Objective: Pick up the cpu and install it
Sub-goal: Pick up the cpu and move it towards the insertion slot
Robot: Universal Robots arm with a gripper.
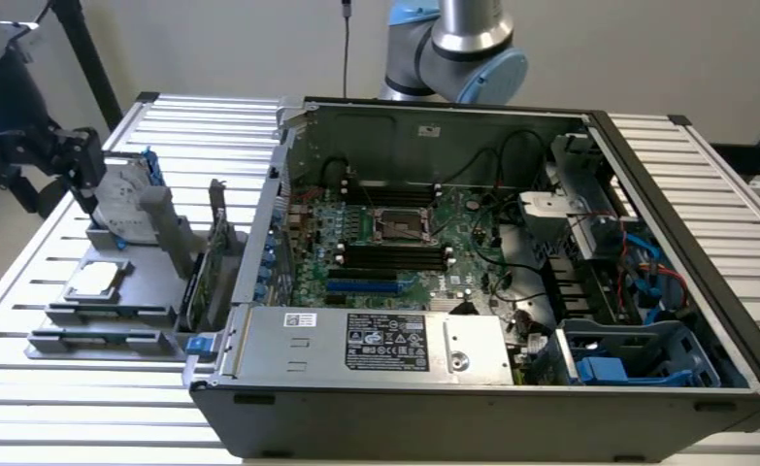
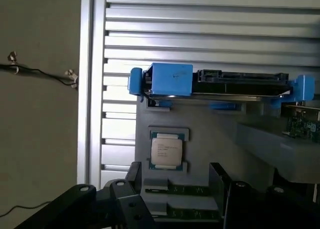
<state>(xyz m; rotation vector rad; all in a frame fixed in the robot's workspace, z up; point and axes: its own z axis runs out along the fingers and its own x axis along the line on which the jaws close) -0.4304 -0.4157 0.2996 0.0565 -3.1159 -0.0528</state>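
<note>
The cpu [image 2: 166, 153] lies untouched in its grey holder [image 2: 210, 139] on the worktop [image 1: 95, 408], beside the open computer case [image 1: 483, 432]; the gripper [image 2: 177, 183] hovers over it, spread wide and empty; neither pickup nor seating in the motherboard socket [image 1: 402, 226] is done.

Arm [image 1: 468, 44]: shiny grey tube, light blue round caps. Gripper [image 2: 175, 173]: black, chunky fingers [image 2: 222, 186], round bolts.
</note>
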